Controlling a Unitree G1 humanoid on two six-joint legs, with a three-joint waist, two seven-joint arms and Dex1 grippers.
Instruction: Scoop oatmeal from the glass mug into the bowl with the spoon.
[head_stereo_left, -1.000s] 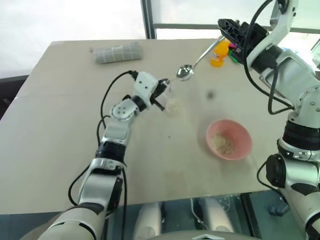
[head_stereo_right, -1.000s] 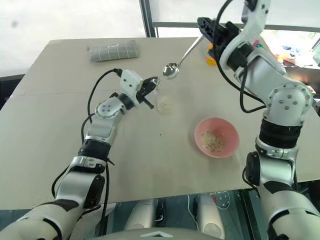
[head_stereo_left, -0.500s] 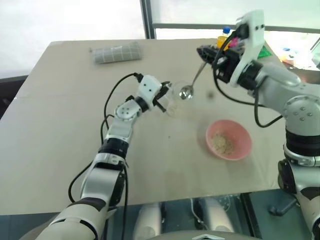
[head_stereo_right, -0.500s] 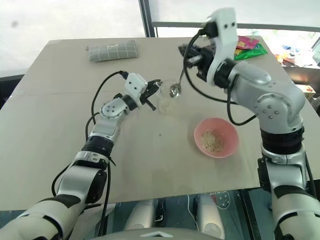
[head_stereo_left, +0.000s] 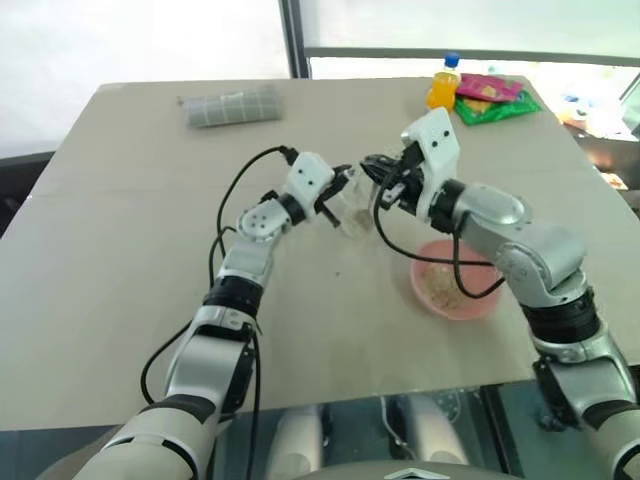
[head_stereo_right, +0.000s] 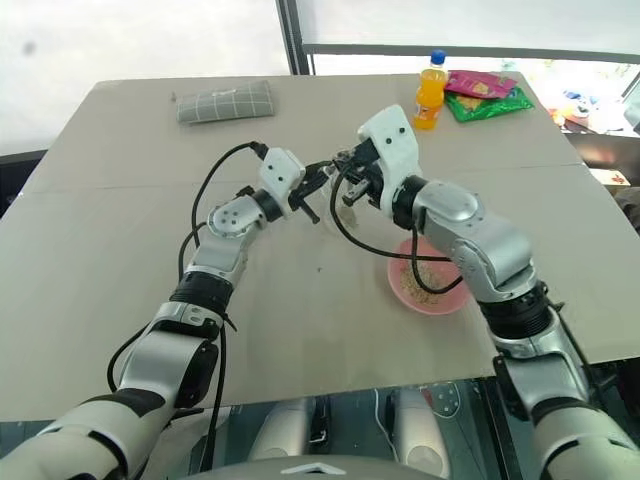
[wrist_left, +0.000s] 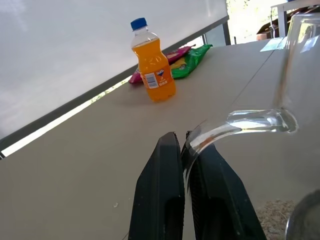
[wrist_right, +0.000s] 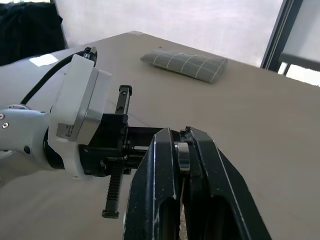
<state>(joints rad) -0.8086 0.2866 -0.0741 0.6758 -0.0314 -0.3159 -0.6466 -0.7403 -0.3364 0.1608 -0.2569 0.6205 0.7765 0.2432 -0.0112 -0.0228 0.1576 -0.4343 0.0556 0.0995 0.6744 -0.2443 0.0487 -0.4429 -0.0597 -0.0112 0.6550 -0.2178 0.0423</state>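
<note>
Dropping from high near the orange drink bottle (head_stereo_left: 443, 81), the right tool (head_stereo_left: 375, 170) has come down and across to the glass mug (head_stereo_left: 352, 205), its black fingers clamped on the spoon (wrist_right: 183, 154) handle, as the right wrist view shows. The spoon's bowl is now hard to make out; it is probably going into the mug's mouth for another scoop, which suits the task. The left tool (wrist_left: 186, 150) is still pinching the mug's clear handle between closed fingers, steadying it. Oatmeal (wrist_left: 272, 216) is lying in the bottom of the mug, and more oatmeal is already sitting in the pink bowl (head_stereo_left: 478, 301), near the mug on the right arm's side.

Spreading beneath everything is a plain beige bench (head_stereo_left: 120, 260). Beyond the mug, a folded grey cloth (head_stereo_left: 233, 105) is lying, and coloured snack packets (head_stereo_left: 490, 97) are resting just beside the bottle, with bright windows behind.
</note>
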